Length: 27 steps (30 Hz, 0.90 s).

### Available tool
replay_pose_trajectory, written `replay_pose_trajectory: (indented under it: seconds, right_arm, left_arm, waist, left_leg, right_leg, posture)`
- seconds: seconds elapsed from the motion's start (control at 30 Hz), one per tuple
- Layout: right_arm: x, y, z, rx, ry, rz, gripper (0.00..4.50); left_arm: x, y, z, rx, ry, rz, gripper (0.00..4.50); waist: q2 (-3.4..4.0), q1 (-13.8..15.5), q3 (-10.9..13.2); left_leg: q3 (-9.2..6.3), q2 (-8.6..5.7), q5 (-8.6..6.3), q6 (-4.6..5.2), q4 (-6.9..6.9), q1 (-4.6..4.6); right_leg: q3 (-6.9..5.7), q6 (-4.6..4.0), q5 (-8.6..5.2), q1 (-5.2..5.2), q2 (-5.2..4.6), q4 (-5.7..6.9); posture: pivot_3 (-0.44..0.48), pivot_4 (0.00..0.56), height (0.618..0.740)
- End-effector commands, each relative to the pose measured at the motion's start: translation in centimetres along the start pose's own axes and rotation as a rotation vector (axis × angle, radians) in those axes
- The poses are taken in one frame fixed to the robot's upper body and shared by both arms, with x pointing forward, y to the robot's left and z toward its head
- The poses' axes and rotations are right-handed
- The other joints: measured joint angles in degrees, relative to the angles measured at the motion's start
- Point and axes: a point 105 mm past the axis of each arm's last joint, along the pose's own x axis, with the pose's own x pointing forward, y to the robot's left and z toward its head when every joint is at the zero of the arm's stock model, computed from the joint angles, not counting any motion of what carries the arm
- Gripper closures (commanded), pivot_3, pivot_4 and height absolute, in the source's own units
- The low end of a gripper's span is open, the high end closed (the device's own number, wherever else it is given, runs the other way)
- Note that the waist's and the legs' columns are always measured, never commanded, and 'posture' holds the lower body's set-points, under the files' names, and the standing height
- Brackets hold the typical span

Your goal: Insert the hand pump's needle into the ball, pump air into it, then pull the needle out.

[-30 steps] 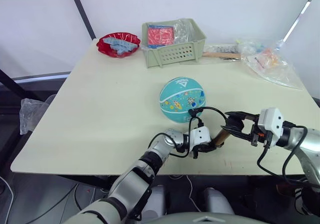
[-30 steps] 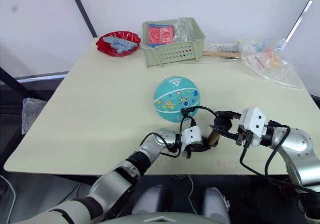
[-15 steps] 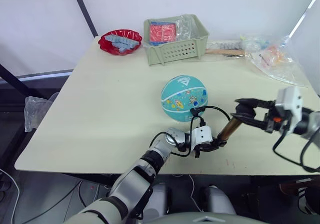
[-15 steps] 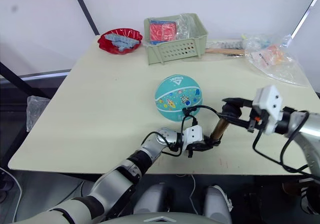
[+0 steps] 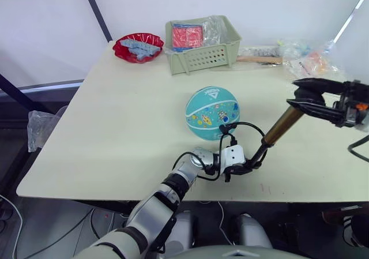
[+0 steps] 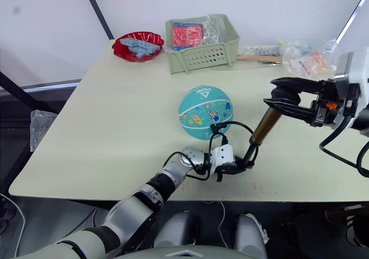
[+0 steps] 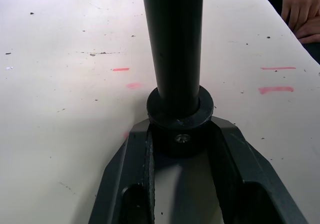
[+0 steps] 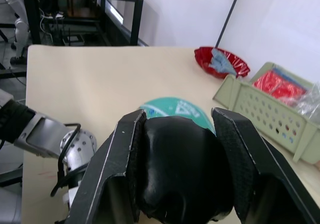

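Pale cream table (image 5: 115, 115) w/ small red marks near front edge, white wall behind, dark floor around. Left gripper (image 5: 249, 166) low at table's front edge, fingers (image 7: 135, 154) clamped on black foot end of hand pump (image 5: 275, 133), barrel tilted up toward right. Right gripper (image 6: 281, 94) raised above table on right side, both fingers (image 8: 120, 159) closed around pump's black T-handle (image 8: 180, 169), rod pulled out. Teal ball (image 5: 211, 113) mid-table, just behind left gripper; thin black hose (image 5: 248, 127) loops from pump to ball's near side, needle too small to make out. Green perforated basket (image 5: 202, 57) at back w/ red packet (image 5: 188, 37) and clear plastic; red bowl (image 5: 137, 47) beside it holds blue pieces. Plastic bags (image 5: 311, 63) back right.
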Motion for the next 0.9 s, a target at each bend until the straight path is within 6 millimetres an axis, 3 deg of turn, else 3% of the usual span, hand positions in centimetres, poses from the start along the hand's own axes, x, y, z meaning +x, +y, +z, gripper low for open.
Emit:
replay_pose_trajectory:
  seconds: [0.03,0.43,0.67,0.9]
  right_arm:
    - [-0.6,-0.3,3.1,-0.110,-0.076,-0.049,2.92]
    - [0.5,2.5,-4.5,0.031,0.127,0.053,2.92]
    - [1.5,4.5,-11.7,0.096,0.191,0.040,2.92]
    - [1.8,6.2,-15.4,0.118,0.228,0.046,2.92]
  left_arm:
    - [-1.5,-2.8,-6.7,-0.146,0.230,-0.040,3.42]
    - [-1.4,-2.9,-6.7,-0.148,0.227,-0.037,3.42]
    - [-1.3,-2.8,-6.7,-0.152,0.225,-0.030,3.42]
    - [-1.3,-2.9,-6.7,-0.156,0.224,-0.029,3.42]
  waist:
    - [0.00,-0.03,0.00]
    - [-0.19,-0.09,-0.19]
    - [-0.66,-0.09,-0.56]
    - [-0.72,-0.15,-0.85]
  left_leg:
    - [0.00,0.00,0.00,0.00,0.00,-0.01]
    - [0.00,0.00,-0.02,-0.03,-0.01,-0.03]
    - [0.03,0.01,-0.03,-0.05,-0.14,0.05]
    - [0.02,0.01,-0.09,-0.16,-0.19,0.29]
  right_leg:
    - [0.00,0.00,0.00,-0.01,-0.01,0.00]
    - [-0.01,0.00,0.00,-0.02,-0.02,0.00]
    - [0.00,0.01,-0.02,0.00,-0.01,-0.07]
    - [-0.01,0.02,-0.03,0.20,0.02,-0.06]
  posture:
    - [0.000,0.150,0.738]
    - [0.000,0.150,0.738]
    - [0.000,0.150,0.738]
    - [0.000,0.150,0.738]
